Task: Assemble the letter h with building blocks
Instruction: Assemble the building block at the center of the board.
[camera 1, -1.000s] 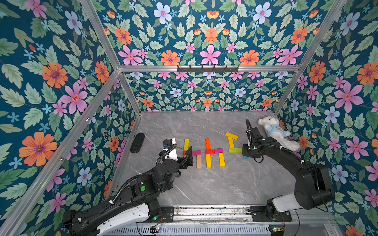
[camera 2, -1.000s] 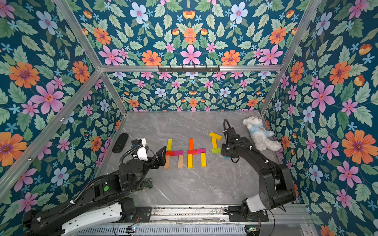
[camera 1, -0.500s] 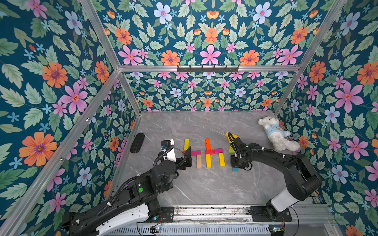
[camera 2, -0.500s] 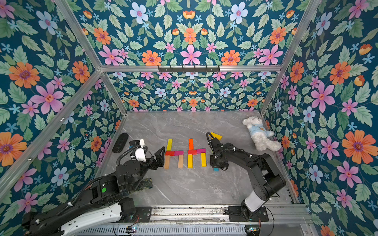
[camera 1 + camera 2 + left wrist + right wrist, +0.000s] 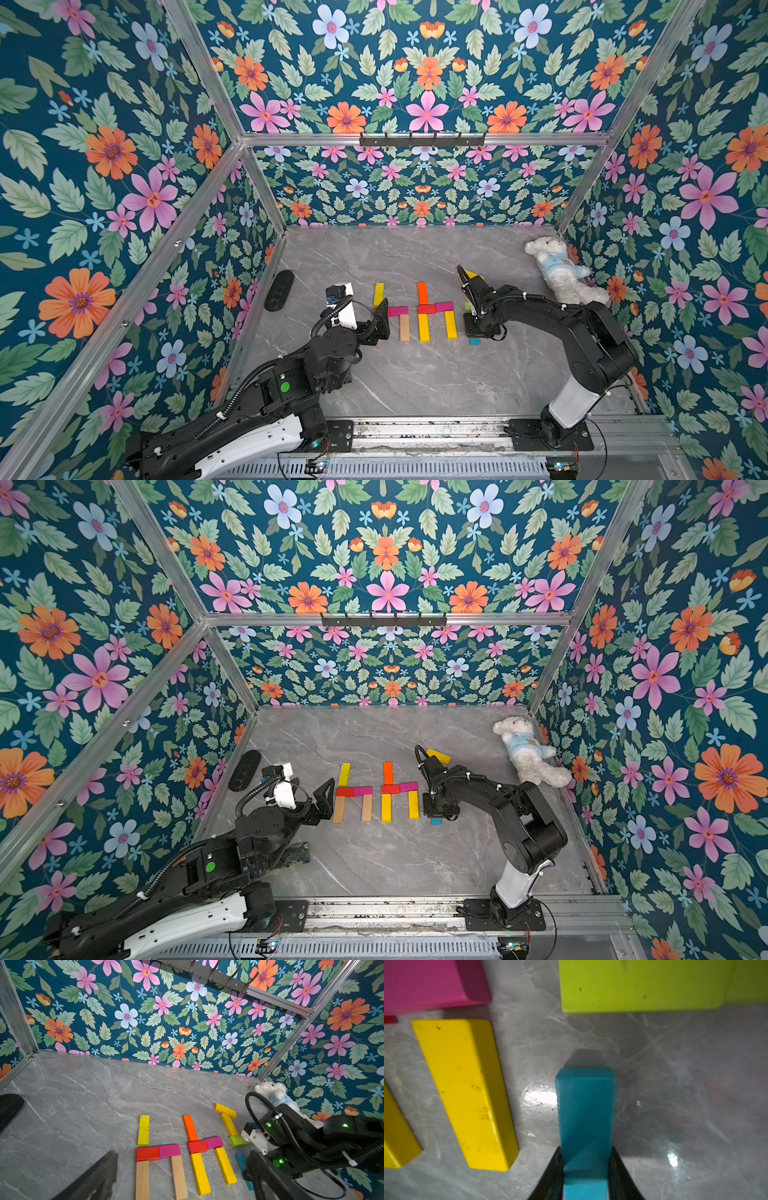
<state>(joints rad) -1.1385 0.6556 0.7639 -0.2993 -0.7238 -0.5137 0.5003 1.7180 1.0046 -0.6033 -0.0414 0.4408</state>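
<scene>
Building blocks lie flat on the grey marble floor (image 5: 415, 382) in h shapes. One has a yellow upright (image 5: 378, 294), red and pink crosspieces and two plain wood legs (image 5: 178, 1176). The one beside it has an orange upright (image 5: 422, 292) and two yellow legs (image 5: 450, 325). Further right lie two yellow blocks (image 5: 225, 1110) and a green block (image 5: 236, 1140). My right gripper (image 5: 585, 1151) is shut on a blue block (image 5: 585, 1109), low at the floor just right of the yellow leg; its end shows in both top views (image 5: 474, 341) (image 5: 436, 821). My left gripper (image 5: 376, 322) stands open beside the wood legs, holding nothing.
A white plush bear (image 5: 559, 270) lies against the right wall at the back. A black oval object (image 5: 279, 290) lies by the left wall. Flowered walls enclose three sides, and a metal rail (image 5: 415, 432) runs along the front.
My right gripper has carried the blue block from near the bear leftward and toward the front, down beside the yellow leg. The left arm has hardly moved.
</scene>
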